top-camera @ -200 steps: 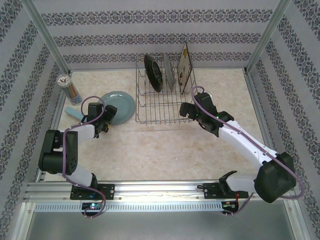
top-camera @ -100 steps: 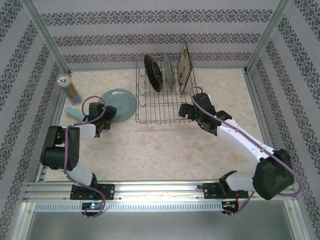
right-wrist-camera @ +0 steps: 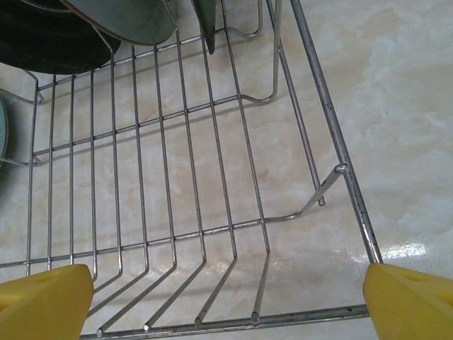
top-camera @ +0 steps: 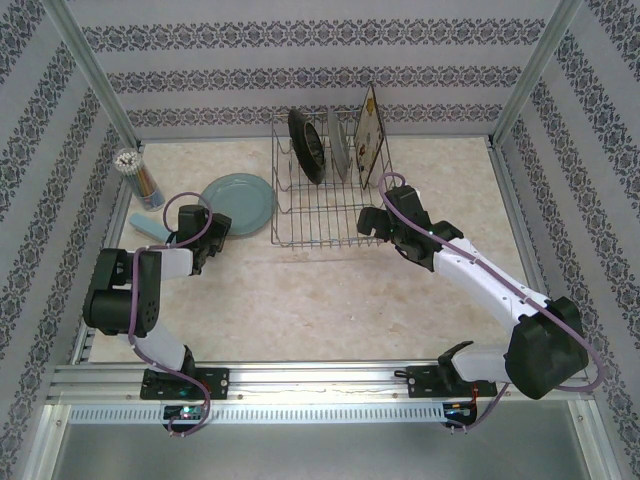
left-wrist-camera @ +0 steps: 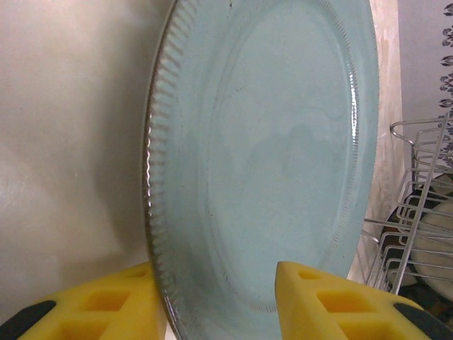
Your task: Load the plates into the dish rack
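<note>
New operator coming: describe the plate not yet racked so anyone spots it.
Find the wire dish rack at the back of the table. Just left of it lies the light-blue plate: plain and outside the rack, unlike the three plates standing inside.

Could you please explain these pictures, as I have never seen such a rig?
A left robot arm and a right robot arm are bolted to a table's near edge. One camera looks down from above; two ride the wrists. A silver wire dish rack holds three upright plates: dark-rimmed round, grey round, square cream. A plain light-blue round plate sits left of it; the left arm's jaws straddle its rim, grip uncertain. The right arm's jaws stand open at the rack's near right corner.
</note>
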